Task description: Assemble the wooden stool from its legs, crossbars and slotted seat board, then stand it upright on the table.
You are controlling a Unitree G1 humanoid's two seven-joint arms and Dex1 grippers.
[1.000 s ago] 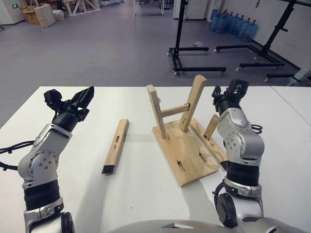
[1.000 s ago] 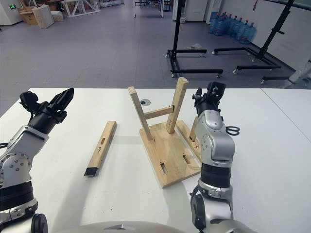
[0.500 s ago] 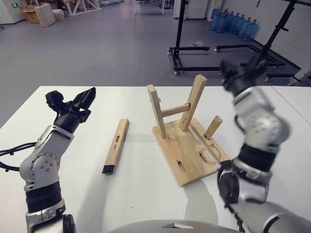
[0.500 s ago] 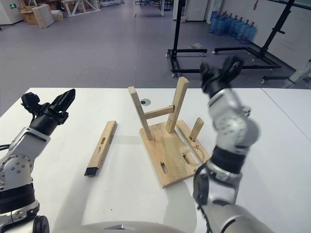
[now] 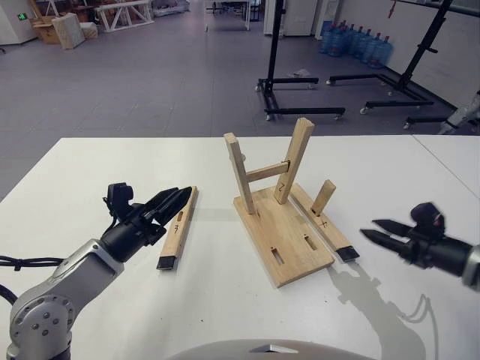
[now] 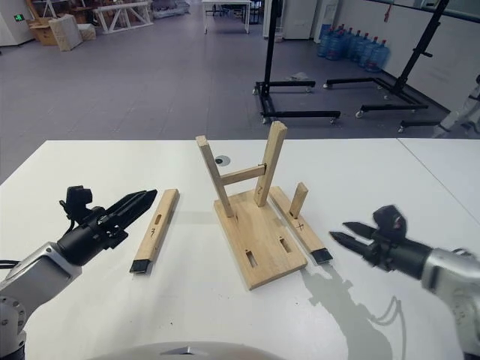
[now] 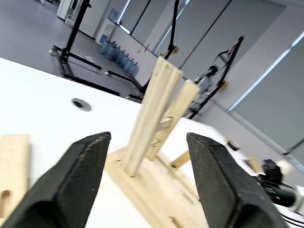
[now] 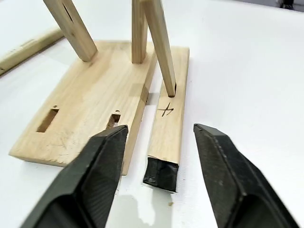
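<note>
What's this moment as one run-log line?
left gripper open by loose leg | right gripper open by second leg beside seat board | upright legs slotted in

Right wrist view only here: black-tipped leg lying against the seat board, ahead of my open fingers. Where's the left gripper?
Observer: Left gripper is open, near the far end of a loose leg on the seat board's other side.
Operator: The uprights in the board, joined?
Observer: Yes, a crossbar links them partway up.
Operator: The stick rising from the black-tipped leg?
Observer: A short crossbar stub, top end free.
</note>
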